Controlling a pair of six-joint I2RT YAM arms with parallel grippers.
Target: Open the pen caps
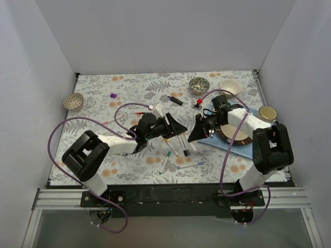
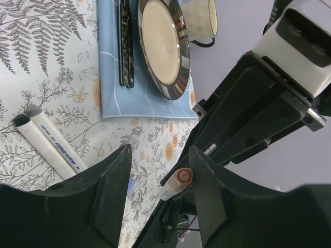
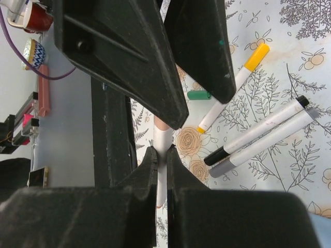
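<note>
My right gripper (image 3: 162, 155) is shut on the white barrel of a pen (image 3: 164, 140) and holds it up above the table. The pen's peach-orange cap (image 2: 182, 177) points at my left gripper (image 2: 160, 152). That gripper is open, its jaws on either side of the cap. The cap lies close against the right finger (image 2: 207, 196) and a wide gap stays on the other side. From above, the left gripper (image 1: 178, 128) and right gripper (image 1: 196, 132) meet tip to tip at mid-table. On the cloth below lie a yellow-capped pen (image 3: 257, 56), a black-capped pen (image 3: 258, 135), a grey-capped pen (image 3: 265, 148) and a green-capped pen.
Several more pens (image 1: 176, 151) lie under the grippers. To the right are a plate (image 1: 243, 138) on a blue cloth (image 1: 243, 151), dark cutlery (image 2: 125, 46) and a mug (image 1: 267, 111). Bowls (image 1: 198, 83) (image 1: 230, 86) (image 1: 73, 101) stand at the back, near a black marker.
</note>
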